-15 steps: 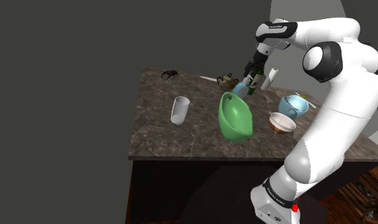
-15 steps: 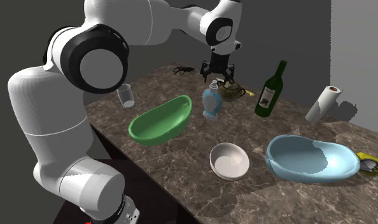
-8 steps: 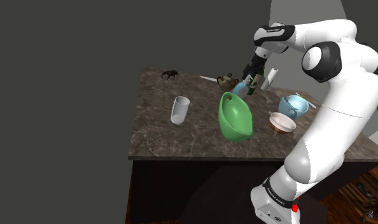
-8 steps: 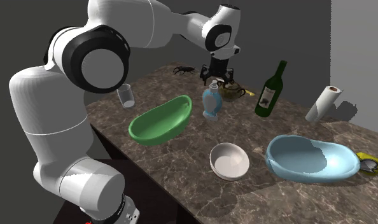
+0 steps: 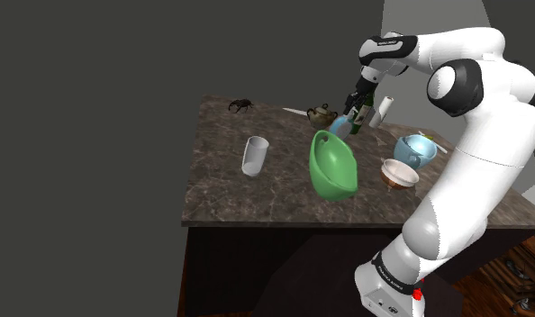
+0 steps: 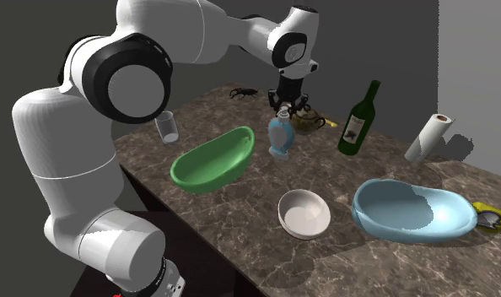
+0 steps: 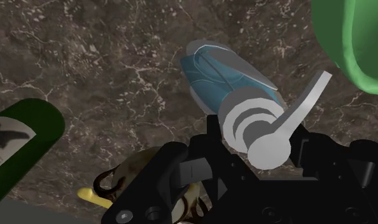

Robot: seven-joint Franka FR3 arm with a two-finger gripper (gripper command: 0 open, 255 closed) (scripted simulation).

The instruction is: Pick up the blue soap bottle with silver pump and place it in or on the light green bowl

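Observation:
The soap bottle (image 6: 280,137) has a blue body and a silver pump and stands upright on the dark marble table (image 6: 240,228), just behind the far end of the light green bowl (image 6: 211,164). My gripper (image 6: 284,105) comes down on it from above. In the wrist view the blue body (image 7: 213,70) lies beyond the pump, and my gripper (image 7: 258,145) has its black fingers (image 7: 210,143) against the pump's collar on either side. In the shoulder view the bottle (image 5: 344,125) sits under the gripper (image 5: 354,110), beside the green bowl (image 5: 333,167).
A green wine bottle (image 6: 358,118) and a brown teapot (image 6: 309,121) stand close behind the soap bottle. A clear glass (image 6: 166,128), a white bowl (image 6: 304,213), a light blue bowl (image 6: 413,211) and a paper roll (image 6: 429,137) are spread over the table.
The hand came down slightly over the pump, and the spread fingers have closed in on the pump's collar. The bottle has not moved.

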